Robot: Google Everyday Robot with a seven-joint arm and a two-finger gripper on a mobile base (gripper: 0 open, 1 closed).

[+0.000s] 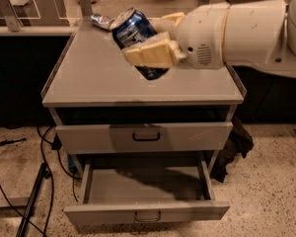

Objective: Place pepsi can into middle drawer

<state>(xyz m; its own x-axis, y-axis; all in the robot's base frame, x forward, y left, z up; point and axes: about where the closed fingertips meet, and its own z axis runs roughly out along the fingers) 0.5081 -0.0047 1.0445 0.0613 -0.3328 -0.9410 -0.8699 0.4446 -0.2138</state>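
Pincer (146,39) over cabinet top (96,78), tight around tilted dark blue pepsi can (131,31), silver-topped.

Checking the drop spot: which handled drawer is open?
The lower drawer, pulled out; the upper drawer is shut. The gripper holds the pepsi can above the cabinet top.

Pepsi can (132,29) in gripper (147,39) above cabinet (89,80)

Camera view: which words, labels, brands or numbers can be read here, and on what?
The pepsi can, clamped tilted in the pincer above the cabinet top: white patch on blue, lettering too blurred to read.
Crumpled silvery item at the top's back left: no legible print.
Upper drawer front and open middle drawer: no text.
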